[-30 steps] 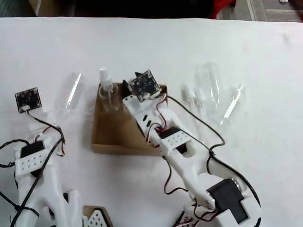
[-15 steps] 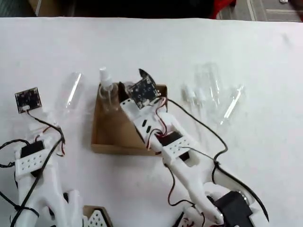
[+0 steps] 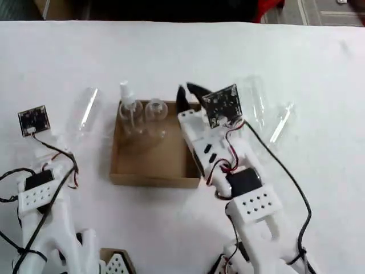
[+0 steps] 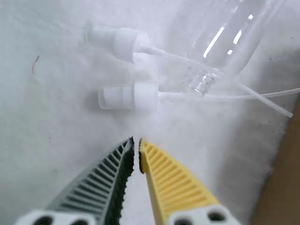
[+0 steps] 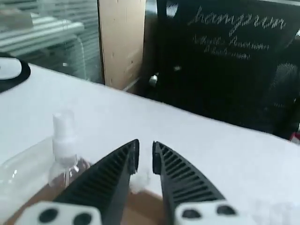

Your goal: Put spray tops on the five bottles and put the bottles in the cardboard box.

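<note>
Already two bottles stand at the far end of the cardboard box (image 3: pixel 149 178): a capped spray bottle (image 3: pixel 129 111) and a second bottle (image 3: pixel 154 112) just beside it, whose top is harder to make out from above. The other bottles lie on the white tabletop (image 3: pixel 171 51). One uncapped bottle (image 3: pixel 85 111) is to the left of the box and at least two clear ones (image 3: pixel 256 100) are to its right.

In the left wrist view, two loose spray tops (image 4: pixel 129 96) with thin dip tubes lie next to the open neck of a clear bottle (image 4: pixel 229 37).

These bottles look like thin clear plastic: light, smooth and likely to roll or skid if nudged. A firm squeeze would probably dent one, so the best hold looks to be across the body near the shoulder. The spray tops are small and stiff, and the ribbed collar is the place to take them, keeping off the flimsy tube.

The left pincer (image 4: pixel 137 145) hangs just short of the nearer spray top, its tips together on nothing. The right pincer (image 3: pixel 184 87) sits over the box's far right corner, its fingers a narrow gap apart and empty.
</note>
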